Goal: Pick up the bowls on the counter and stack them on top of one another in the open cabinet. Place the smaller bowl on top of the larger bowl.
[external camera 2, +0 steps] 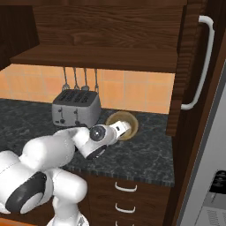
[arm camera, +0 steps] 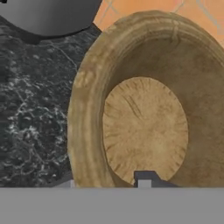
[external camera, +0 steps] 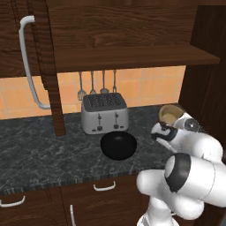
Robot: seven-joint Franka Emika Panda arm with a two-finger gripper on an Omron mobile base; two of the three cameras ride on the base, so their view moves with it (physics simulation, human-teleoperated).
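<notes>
The hand [arm camera: 144, 180] reaches forward, holding the tan bowl [arm camera: 144, 127] tilted (off the counter [arm camera: 30, 109]).

The cabinet shelf [external camera: 132, 56] is lying bare, open at the front. Below it, the toaster [external camera: 104, 113] is crowding the backsplash, with the black bowl [external camera: 118, 145] sitting just in front. The open door [external camera: 49, 66] is hanging over the counter [external camera: 39, 154], blocking the left side.

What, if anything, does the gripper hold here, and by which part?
The tan bowl, apparently by its rim: one gripper fingertip sits inside the near rim. The actual clamp cannot be confirmed.
</notes>
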